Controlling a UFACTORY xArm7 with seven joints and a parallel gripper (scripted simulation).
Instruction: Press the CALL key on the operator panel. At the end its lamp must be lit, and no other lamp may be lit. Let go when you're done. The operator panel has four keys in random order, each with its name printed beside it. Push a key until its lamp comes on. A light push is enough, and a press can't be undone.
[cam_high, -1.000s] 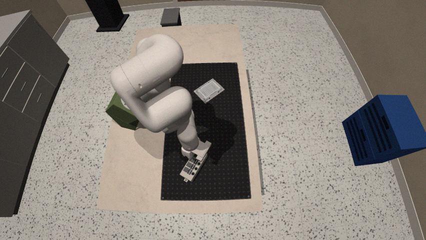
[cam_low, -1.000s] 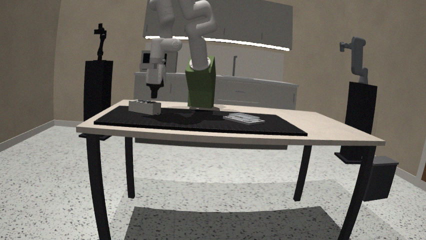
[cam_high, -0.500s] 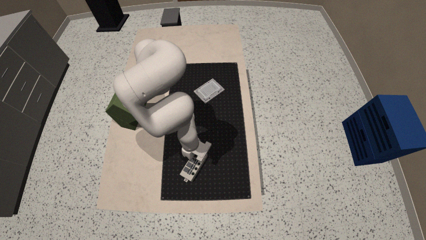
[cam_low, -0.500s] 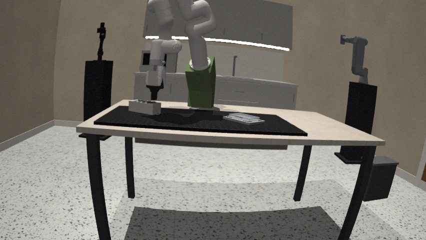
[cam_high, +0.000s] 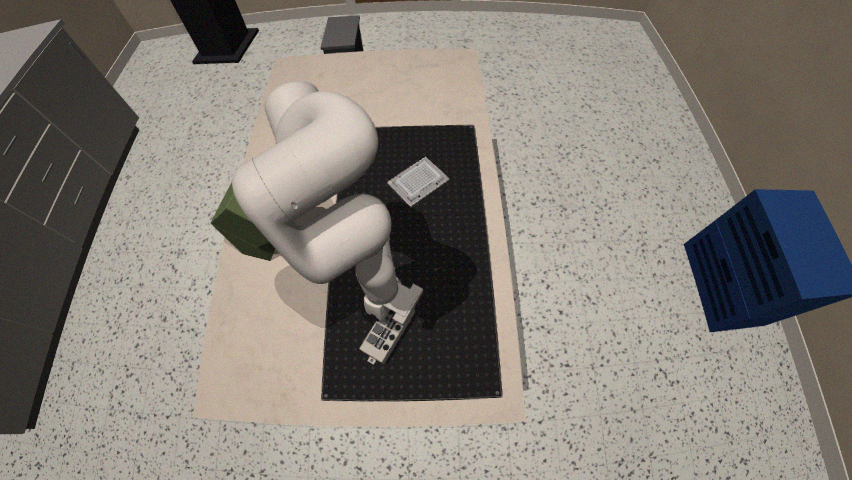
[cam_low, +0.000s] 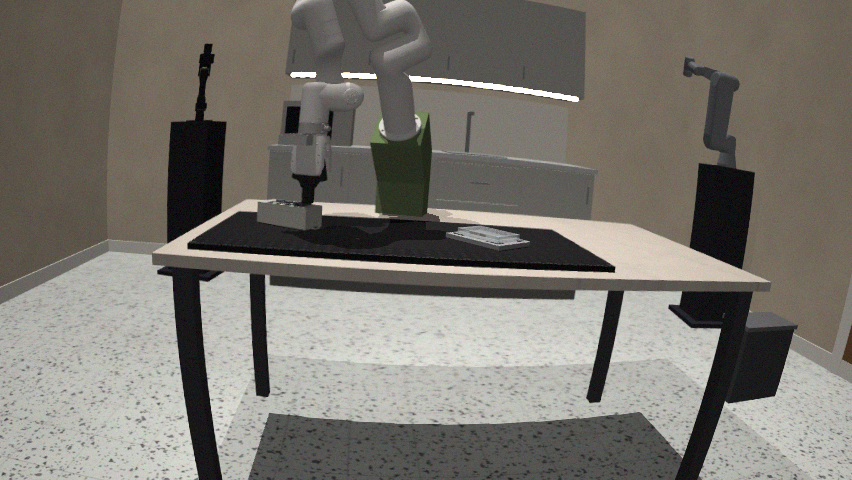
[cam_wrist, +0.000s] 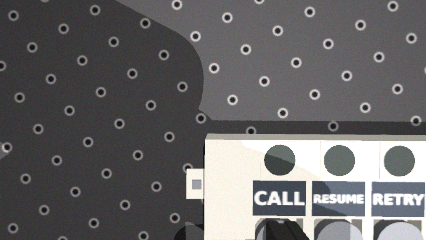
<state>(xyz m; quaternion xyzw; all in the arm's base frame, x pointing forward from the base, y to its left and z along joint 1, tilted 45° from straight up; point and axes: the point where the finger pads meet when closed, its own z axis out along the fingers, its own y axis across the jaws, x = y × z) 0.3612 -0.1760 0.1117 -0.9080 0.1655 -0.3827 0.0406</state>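
Observation:
The white operator panel (cam_high: 383, 338) lies on the black mat near the table's front left; it also shows in the exterior view (cam_low: 289, 213). In the wrist view the labels CALL (cam_wrist: 279, 198), RESUME (cam_wrist: 338, 198) and RETRY (cam_wrist: 398, 199) sit in a row. The round lamps above them (cam_wrist: 279, 160) are all dark. My gripper (cam_wrist: 283, 231) is shut and empty, its dark fingertips right over the CALL key (cam_wrist: 264, 230) at the bottom edge. In the exterior view the gripper (cam_low: 308, 194) stands upright with its tip at the panel's top; I cannot tell whether it touches.
A flat white grid plate (cam_high: 417, 180) lies on the mat to the far right of the panel. The arm's green base (cam_low: 401, 169) stands at the table's back edge. A blue crate (cam_high: 769, 258) stands on the floor to the right.

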